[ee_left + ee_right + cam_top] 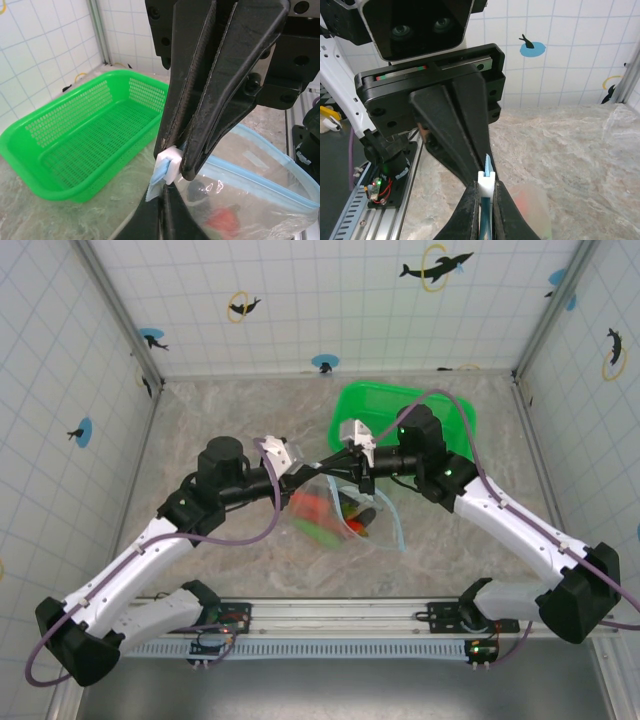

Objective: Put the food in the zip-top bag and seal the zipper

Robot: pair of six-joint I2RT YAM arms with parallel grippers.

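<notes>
Nearest the bases, the zip-top bag (385, 530) hangs low over the desk (260, 570) with the food (318, 508) inside. Its zipper (260, 182) runs from there, away and leftward, up to the white slider (169, 165), where both arms meet. The right tool (486, 192) is pinched narrow on that slider, and the left tool (163, 197) is pinched narrow on the zipper's end just below it. Sealing likely means drawing the slider along the strip toward the right arm's side. Beyond sits the green basket (455, 415)
</notes>
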